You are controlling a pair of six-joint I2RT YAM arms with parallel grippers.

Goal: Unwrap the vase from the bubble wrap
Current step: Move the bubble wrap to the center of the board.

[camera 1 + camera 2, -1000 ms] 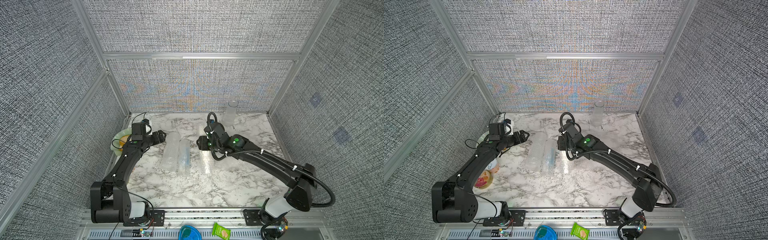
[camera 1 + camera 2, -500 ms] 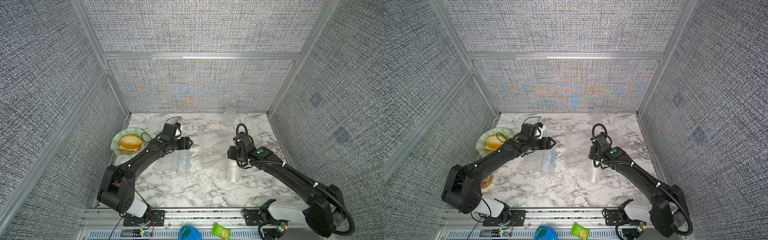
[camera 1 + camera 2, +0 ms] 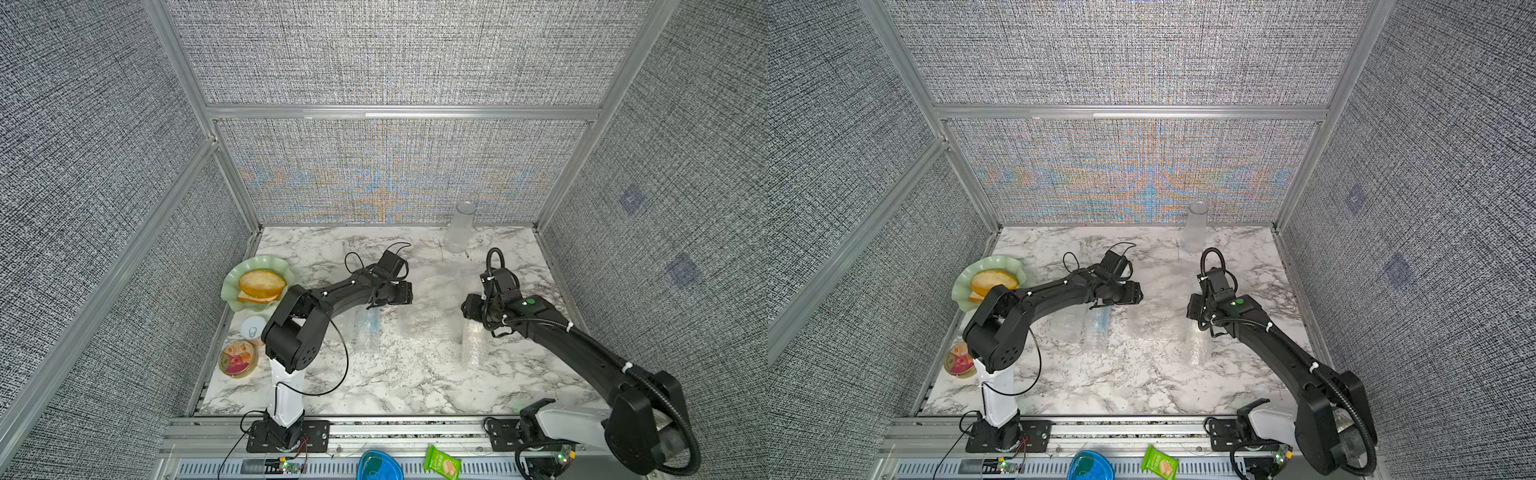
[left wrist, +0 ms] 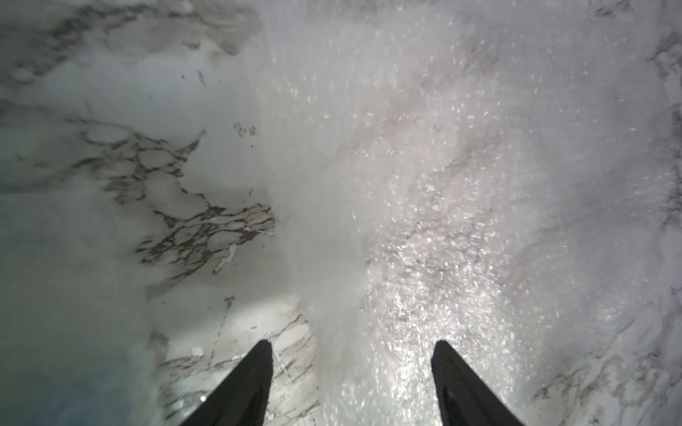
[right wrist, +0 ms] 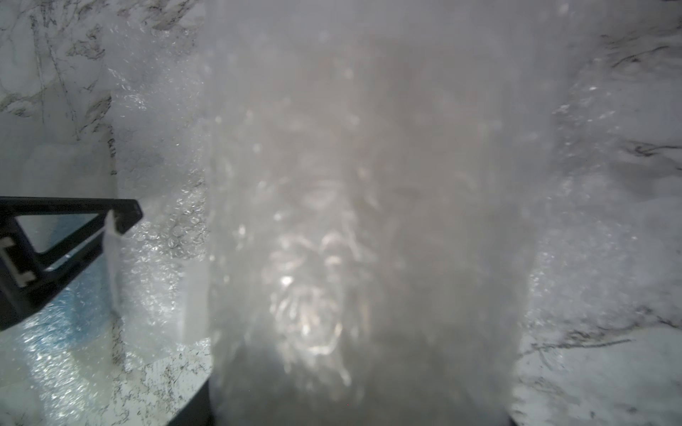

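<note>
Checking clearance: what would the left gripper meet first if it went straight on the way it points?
Most likely the bubble wrap sheet lying on the marble table, just ahead of the left gripper; depth is unclear.

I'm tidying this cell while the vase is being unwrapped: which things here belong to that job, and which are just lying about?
Job:
bubble wrap, vase, left claw, right claw.

Lying about:
plate, bread, cup, food tub, blue lid, green packet.

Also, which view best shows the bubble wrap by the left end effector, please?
Left wrist view: the bubble wrap is close, bubbles distinct. Both top views show a faint patch; right wrist, an edge strip.
</note>
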